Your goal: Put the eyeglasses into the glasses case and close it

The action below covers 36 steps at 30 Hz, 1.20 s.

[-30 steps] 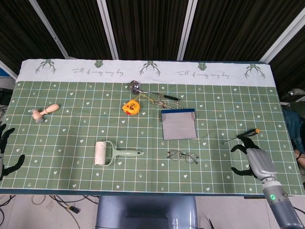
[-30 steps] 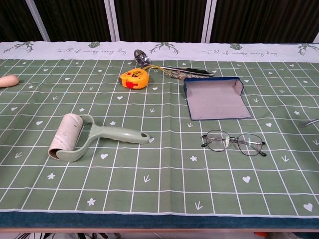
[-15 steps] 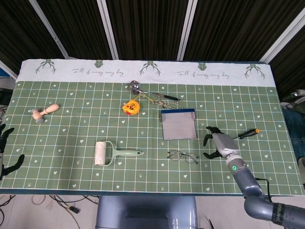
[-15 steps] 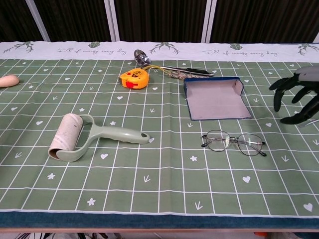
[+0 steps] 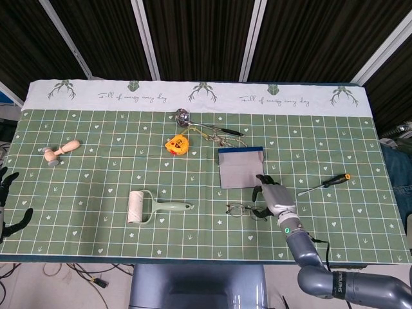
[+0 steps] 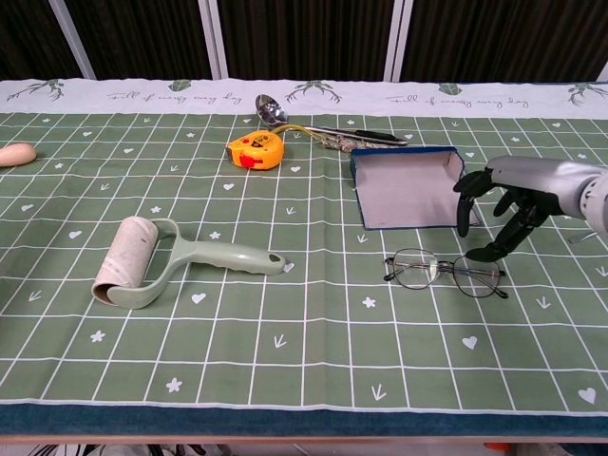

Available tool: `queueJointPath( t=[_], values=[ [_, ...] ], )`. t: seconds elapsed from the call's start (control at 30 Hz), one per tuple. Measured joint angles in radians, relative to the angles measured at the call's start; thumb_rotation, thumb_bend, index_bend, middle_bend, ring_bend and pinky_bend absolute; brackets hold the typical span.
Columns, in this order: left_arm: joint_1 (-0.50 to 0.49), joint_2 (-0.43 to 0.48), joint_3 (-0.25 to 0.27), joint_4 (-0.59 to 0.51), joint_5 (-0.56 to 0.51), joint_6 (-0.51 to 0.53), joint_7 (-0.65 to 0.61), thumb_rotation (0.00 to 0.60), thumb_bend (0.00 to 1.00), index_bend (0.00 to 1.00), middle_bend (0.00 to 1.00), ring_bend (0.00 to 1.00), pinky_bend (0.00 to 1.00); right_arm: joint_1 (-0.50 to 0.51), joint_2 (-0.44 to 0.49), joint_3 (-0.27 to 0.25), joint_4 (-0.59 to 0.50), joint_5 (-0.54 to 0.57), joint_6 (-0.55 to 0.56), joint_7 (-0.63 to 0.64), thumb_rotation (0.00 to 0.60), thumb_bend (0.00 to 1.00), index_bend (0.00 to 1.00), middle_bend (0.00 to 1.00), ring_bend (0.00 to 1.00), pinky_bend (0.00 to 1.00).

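Observation:
The thin-framed eyeglasses [image 5: 246,210] [image 6: 443,271] lie flat on the green cloth in front of the glasses case [image 5: 241,167] [image 6: 412,188], a blue case lying open with its grey lining up. My right hand [image 5: 273,196] [image 6: 507,202] hovers over the right lens with its fingers apart and curved downward, holding nothing. Whether a fingertip touches the frame is unclear. My left hand [image 5: 9,201] shows only at the left edge of the head view, fingers spread, far from both objects.
A lint roller [image 5: 149,206] [image 6: 157,260] lies left of the glasses. A yellow tape measure [image 5: 178,144] [image 6: 256,149], a ladle [image 5: 201,123] and keys sit behind the case. A screwdriver [image 5: 325,183] lies to the right, a wooden mallet [image 5: 60,152] far left.
My right hand has swept leftward from the table's right edge, past the screwdriver, to just above the right lens of the eyeglasses. The left hand, the glasses and the case have not moved.

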Motion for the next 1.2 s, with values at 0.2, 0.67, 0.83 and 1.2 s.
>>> queueJointPath(
  t=[0.2,0.67,0.83,1.2],
  values=[
    [0.001,-0.001,0.000,0.002,0.004,0.004,-0.001,0.600,0.31,0.10,0.00,0.00,0.00,0.010,-0.049,-0.004,0.013,0.011,0.039,-0.031,0.600,0.35,0.54,0.09,0.03,0.20],
    [0.003,-0.002,0.000,0.005,0.006,0.008,-0.008,0.600,0.31,0.10,0.00,0.00,0.00,0.010,-0.131,-0.013,0.075,-0.006,0.093,-0.069,0.600,0.37,0.57,0.09,0.03,0.20],
    [0.002,-0.001,-0.001,0.002,0.005,0.007,-0.005,0.600,0.31,0.10,0.00,0.00,0.00,0.006,-0.141,-0.016,0.085,-0.011,0.092,-0.068,0.600,0.39,0.58,0.09,0.03,0.20],
    [0.002,-0.002,-0.002,0.002,0.003,0.008,-0.005,0.600,0.31,0.10,0.00,0.00,0.00,0.001,-0.158,-0.013,0.114,-0.013,0.069,-0.065,0.600,0.41,0.60,0.09,0.03,0.20]
  ],
)
